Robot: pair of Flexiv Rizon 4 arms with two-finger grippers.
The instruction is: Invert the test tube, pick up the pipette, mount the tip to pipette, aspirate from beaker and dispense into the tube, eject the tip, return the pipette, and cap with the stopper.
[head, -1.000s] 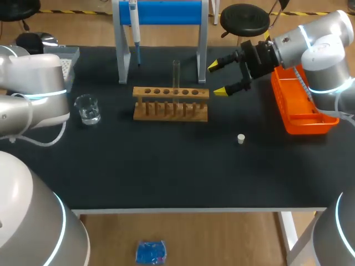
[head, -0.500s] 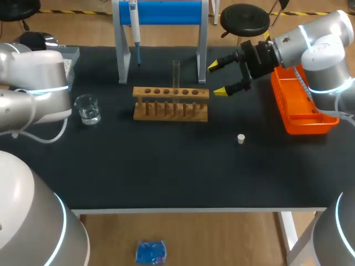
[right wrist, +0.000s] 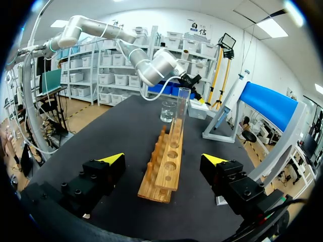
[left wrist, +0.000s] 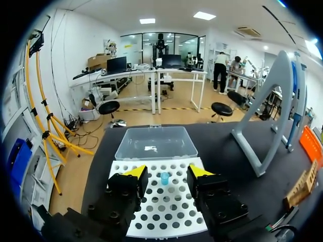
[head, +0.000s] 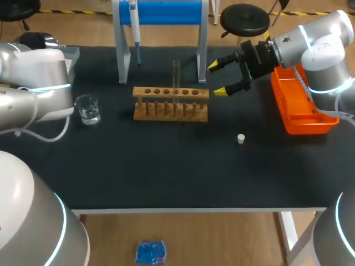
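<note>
The test tube stands upright in the wooden rack, and the right gripper sits just off the rack's end with its fingers apart and empty. So inverting looks done, and fetching the blue tip is the step in hand. The pipette hangs on the blue stand behind the rack, while the left gripper hovers spread and empty over the tip box — next, it must close on the blue tip.
</note>
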